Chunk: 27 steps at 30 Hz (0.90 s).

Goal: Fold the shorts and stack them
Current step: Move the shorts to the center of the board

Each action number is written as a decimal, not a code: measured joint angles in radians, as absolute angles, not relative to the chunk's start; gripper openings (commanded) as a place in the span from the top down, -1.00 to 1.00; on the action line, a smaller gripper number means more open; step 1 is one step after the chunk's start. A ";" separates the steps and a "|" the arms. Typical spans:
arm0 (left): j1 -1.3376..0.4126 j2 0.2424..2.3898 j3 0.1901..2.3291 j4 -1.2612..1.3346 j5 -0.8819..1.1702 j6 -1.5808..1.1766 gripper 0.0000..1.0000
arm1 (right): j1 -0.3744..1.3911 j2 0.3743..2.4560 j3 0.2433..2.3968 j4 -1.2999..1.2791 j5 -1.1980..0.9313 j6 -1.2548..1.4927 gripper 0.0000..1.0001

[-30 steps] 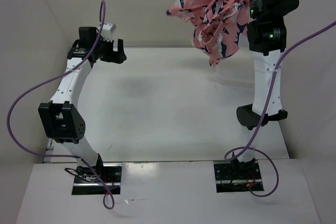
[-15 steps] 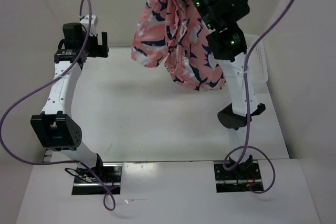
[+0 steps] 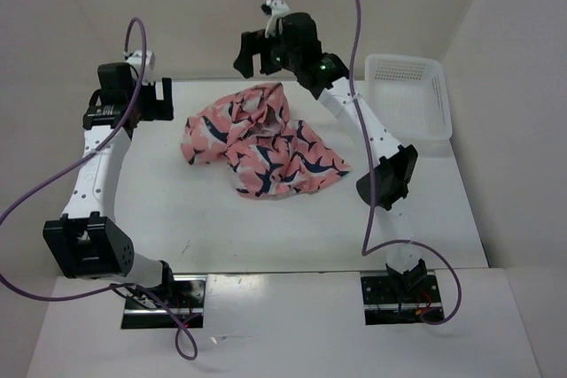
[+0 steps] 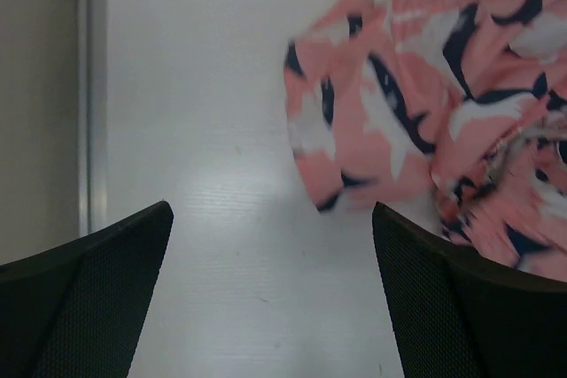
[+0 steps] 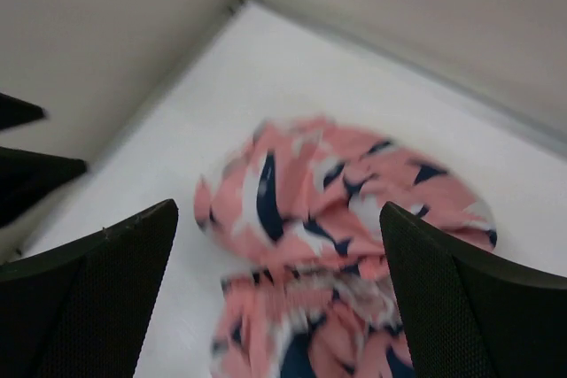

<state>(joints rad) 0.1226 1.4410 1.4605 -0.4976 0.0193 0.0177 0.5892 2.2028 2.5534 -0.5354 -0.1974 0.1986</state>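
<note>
The salmon-pink shorts (image 3: 262, 143) with the navy-and-white shark print lie in a crumpled heap on the white table, toward the back middle. My right gripper (image 3: 254, 50) hangs open above the heap's far edge, holding nothing; in its wrist view the shorts (image 5: 337, 245) show blurred between the spread fingers (image 5: 461, 307). My left gripper (image 3: 152, 99) stands open at the back left, just left of the heap. The left wrist view has the shorts (image 4: 443, 104) at upper right, with bare table between its fingers (image 4: 461, 307).
A white mesh basket (image 3: 407, 95) stands at the back right corner of the table (image 3: 221, 227). Walls close in the table at the back and both sides. Purple cables loop over both arms.
My right gripper carried the shorts leftward through the air, then opened; the shorts dropped onto the table. The left gripper shifted slightly left.
</note>
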 measured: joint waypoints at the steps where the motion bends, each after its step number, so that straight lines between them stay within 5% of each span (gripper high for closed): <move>1: 0.120 1.440 1.443 -0.517 0.036 0.018 -1.00 | 0.582 2.202 2.499 -0.549 -0.199 0.189 -1.00; 11: -0.025 1.440 1.314 -0.644 0.107 0.018 -1.00 | 0.599 2.032 1.832 -0.581 -0.130 -0.029 -1.00; 27: 0.164 1.335 1.142 -0.596 -0.032 0.018 -1.00 | 0.869 2.275 1.999 -0.503 -0.020 -0.086 -1.00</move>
